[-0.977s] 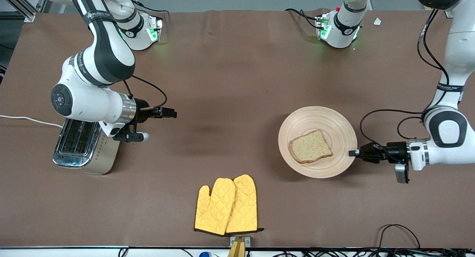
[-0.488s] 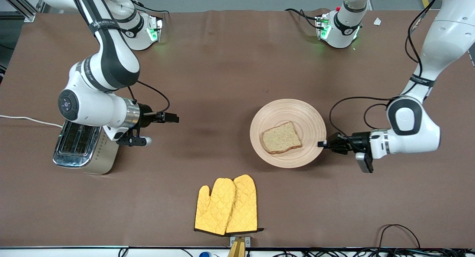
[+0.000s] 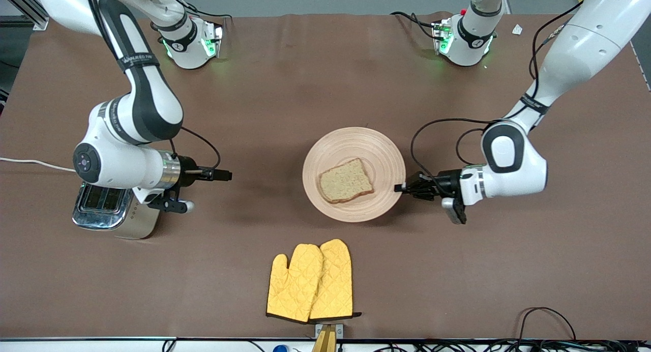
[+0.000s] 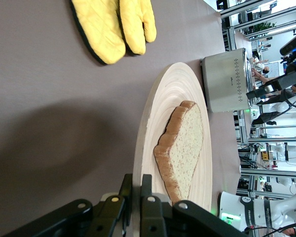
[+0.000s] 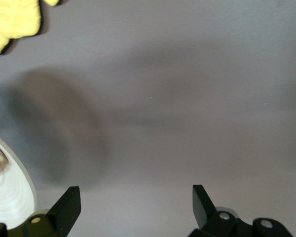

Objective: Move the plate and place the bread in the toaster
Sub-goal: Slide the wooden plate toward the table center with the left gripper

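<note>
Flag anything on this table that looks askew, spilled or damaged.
Nothing stands out. The bread lies flat on the plate, whose rim the left gripper clamps. The toaster stands upright under the right arm; the right gripper, jaws open, hovers over bare table. The mitts lie flat.

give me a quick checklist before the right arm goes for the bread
1. Left pincer shut on the rim of the round light-tan wooden plate: ok.
2. Speckled brown bread slice lying flat on the plate, not sliding off: ok.
3. Plate set down on the brown table: cannot tell; the shadow beneath suggests it is raised.
4. Right pincer open, over bare table between the toaster and the plate: ok.
5. Cream-beige chrome-topped toaster upright, slots free: slots partly hidden by the right arm, cannot tell.
6. Yellow quilted oven mitts nearer the front camera, out of the path: ok.
</note>
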Robot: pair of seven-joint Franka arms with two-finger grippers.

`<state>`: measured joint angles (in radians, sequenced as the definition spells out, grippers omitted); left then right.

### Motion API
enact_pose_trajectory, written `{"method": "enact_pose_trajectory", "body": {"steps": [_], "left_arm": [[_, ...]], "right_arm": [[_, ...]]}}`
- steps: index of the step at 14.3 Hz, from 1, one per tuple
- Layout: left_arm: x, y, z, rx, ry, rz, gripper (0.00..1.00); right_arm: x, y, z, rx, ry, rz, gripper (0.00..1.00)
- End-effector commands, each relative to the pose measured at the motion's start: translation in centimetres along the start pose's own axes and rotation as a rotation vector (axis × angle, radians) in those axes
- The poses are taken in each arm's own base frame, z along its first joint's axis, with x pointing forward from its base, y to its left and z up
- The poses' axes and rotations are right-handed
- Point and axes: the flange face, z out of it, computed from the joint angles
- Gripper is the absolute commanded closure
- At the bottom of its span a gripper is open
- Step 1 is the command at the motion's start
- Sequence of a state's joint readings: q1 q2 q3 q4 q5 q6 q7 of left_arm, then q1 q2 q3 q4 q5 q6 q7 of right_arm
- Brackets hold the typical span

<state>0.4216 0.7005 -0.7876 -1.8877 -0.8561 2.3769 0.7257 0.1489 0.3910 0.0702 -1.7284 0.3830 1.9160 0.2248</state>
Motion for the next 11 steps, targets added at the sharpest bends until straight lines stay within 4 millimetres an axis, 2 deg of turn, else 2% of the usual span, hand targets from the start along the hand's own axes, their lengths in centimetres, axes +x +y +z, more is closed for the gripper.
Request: {"method": "enact_pose_trajectory", "body": {"steps": [1,4,8,10,11], "left_arm": [[-0.1,1.7,1.8,-0.029,0.023,-0.032,0.99],[-0.5,2.8,3.7,-0.049,0.022,-0.050,0.99],[-1.3,2.6,5.7,-0.054,-0.003,-0.047,0.98],[-1.7,2.3,6.1,-0.044,-0.005,-0.051,0.98],[-2.1,1.6,6.6,-0.051,-0.011,-0.055,0.98]], "right_arm": [[-0.1,0.3,0.4,-0.015,-0.002,-0.004,0.00],[-0.1,0.3,0.3,-0.021,0.001,-0.006,0.00],[-0.1,0.2,0.3,-0.020,0.003,-0.006,0.00],[0.0,0.3,0.6,-0.021,-0.001,-0.004,0.00],[0.0,0.4,0.6,-0.021,0.001,-0.003,0.00]]}}
